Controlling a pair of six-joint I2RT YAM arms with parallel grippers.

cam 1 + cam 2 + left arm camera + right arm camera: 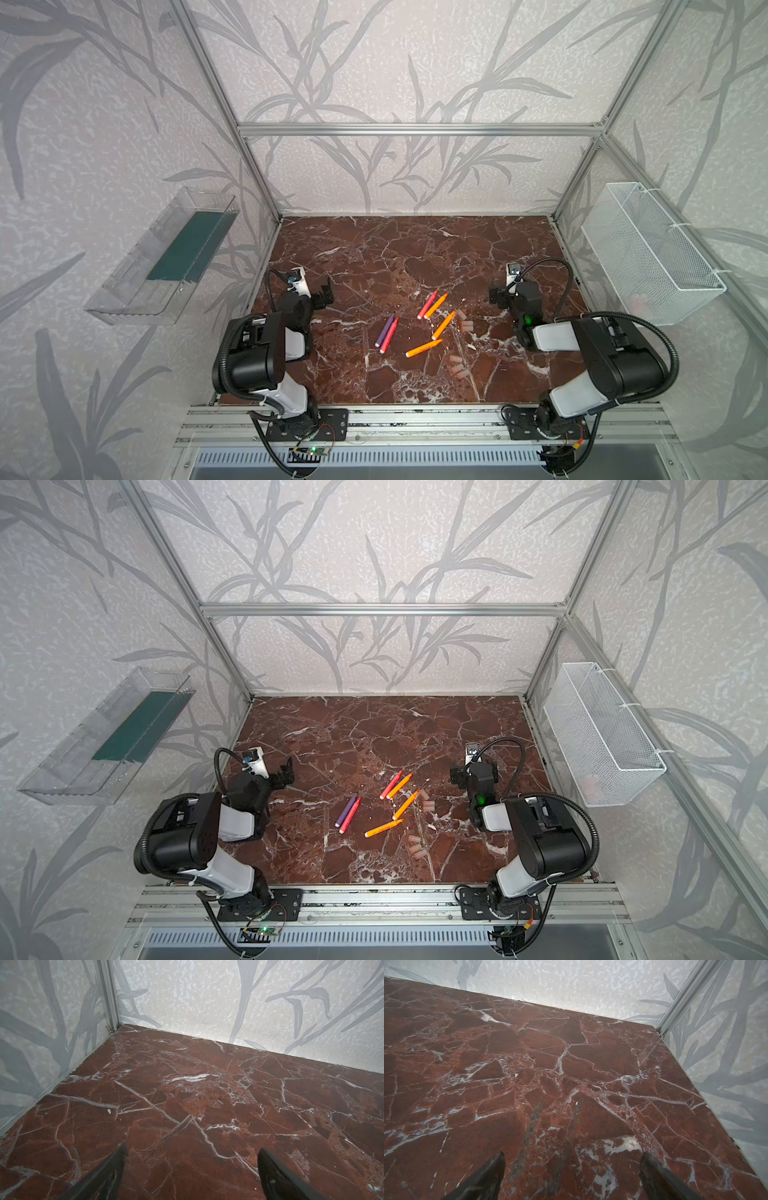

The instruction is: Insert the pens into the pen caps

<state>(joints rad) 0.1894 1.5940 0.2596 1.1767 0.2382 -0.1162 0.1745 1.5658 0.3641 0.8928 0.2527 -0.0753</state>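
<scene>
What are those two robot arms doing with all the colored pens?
Nothing yet! The arms are meant to push the pens into their caps. The pens lie loose and uncapped in the middle of the table, with the pale caps in two small clusters beside them. The left gripper and the right gripper hover off to either side, both open and empty, touching nothing.

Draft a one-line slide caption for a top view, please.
Left gripper and right gripper open and empty, flanking six uncapped pens and loose pen caps on the red marble table.
</scene>
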